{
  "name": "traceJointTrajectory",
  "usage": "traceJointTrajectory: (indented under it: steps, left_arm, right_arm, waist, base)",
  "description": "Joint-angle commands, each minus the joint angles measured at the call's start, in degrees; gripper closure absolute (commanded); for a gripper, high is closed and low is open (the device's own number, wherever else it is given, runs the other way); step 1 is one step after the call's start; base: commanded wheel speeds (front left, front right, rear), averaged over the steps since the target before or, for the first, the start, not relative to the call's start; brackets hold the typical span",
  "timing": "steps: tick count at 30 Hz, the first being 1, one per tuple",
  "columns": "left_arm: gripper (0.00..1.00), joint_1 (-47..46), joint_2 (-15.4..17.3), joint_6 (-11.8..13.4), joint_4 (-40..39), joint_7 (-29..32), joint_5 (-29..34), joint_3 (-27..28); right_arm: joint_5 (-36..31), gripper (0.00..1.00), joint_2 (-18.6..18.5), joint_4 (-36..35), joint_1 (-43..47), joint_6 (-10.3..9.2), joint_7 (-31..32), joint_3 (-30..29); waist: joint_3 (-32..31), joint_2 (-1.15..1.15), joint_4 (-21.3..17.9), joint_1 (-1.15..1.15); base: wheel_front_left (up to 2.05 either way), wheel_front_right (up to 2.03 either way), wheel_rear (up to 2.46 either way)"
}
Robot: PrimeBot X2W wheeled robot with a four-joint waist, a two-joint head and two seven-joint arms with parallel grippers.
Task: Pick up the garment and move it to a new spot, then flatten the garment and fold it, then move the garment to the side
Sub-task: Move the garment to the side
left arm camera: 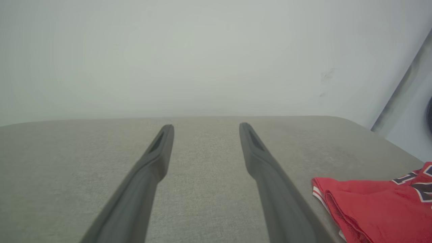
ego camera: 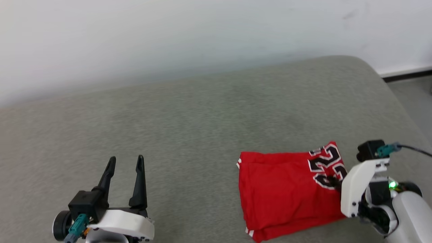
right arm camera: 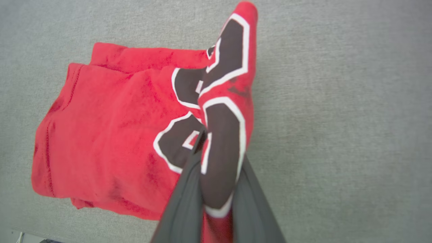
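Note:
The garment [ego camera: 283, 192], a red jersey with black numerals edged in white, lies folded into a thick rectangle on the grey cushion at the lower right. My right gripper [ego camera: 334, 182] is shut on the garment's right edge, and in the right wrist view the pinched fold [right arm camera: 222, 135] stands up between the two dark fingers [right arm camera: 184, 202]. My left gripper [ego camera: 125, 160] is open at the lower left, well apart from the jersey, holding nothing. The left wrist view has the garment [left arm camera: 378, 206] at its right edge, beyond the open left gripper [left arm camera: 206, 130].
The grey cushion [ego camera: 189, 128] stretches wide to the left and behind the garment. A pale wall [ego camera: 202, 37] rises behind it. The cushion's rounded right corner drops to a floor strip [ego camera: 415, 98] with a dark baseboard.

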Motion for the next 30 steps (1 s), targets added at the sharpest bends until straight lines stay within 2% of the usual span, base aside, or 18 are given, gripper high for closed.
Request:
traceJointTrajectory:
  steps: [1, 5, 9, 17, 27, 30]
  left_arm:
    - [0.00, -0.8, -0.1, -0.1, -0.4, -0.1, 0.4, 0.2]
    - [0.00, -3.3, 0.3, -0.5, -1.9, 0.0, 1.4, -0.1]
    - [0.00, -7.5, 1.7, -1.3, -3.7, 1.4, 3.1, -0.9]
    - [0.00, -16.0, 4.7, -2.9, -8.5, 5.5, 6.3, -2.1]
    - [0.00, -24.4, 7.6, -4.6, -14.9, 10.8, 9.8, -3.5]
    - [0.00, -26.0, 8.2, -5.1, -16.0, 11.9, 10.5, -3.9]
  right_arm:
    - [-0.2, 1.00, -0.2, 0.2, -1.7, -0.02, -0.7, 0.1]
    - [-0.4, 1.00, 0.5, 1.7, -6.2, -0.02, -4.4, 0.2]
    - [-0.2, 1.00, 1.4, 4.8, -11.9, -0.02, -10.3, -0.5]
    - [-1.6, 1.00, -1.0, 14.3, -24.0, -0.02, -21.7, -5.6]
    - [-4.8, 1.00, -6.3, 25.1, -34.6, -0.03, -30.0, -15.3]
    - [-6.5, 1.00, -6.6, 28.2, -36.5, -0.03, -32.1, -17.3]
  waist:
    - [1.1, 0.00, -6.4, 0.00]
    - [5.5, 0.00, -11.1, 0.00]
    - [11.3, 0.00, -13.3, 0.00]
    - [23.2, 0.00, -12.7, 0.00]
    - [34.3, 0.00, -10.8, 0.00]
    - [36.3, 0.00, -10.6, 0.00]
  base:
    - [0.00, 0.00, 0.00]
    - [0.00, 0.00, 0.00]
    - [0.00, 0.00, 0.00]
    - [0.00, 0.00, 0.00]
    - [0.00, 0.00, 0.00]
    - [0.00, 0.00, 0.00]
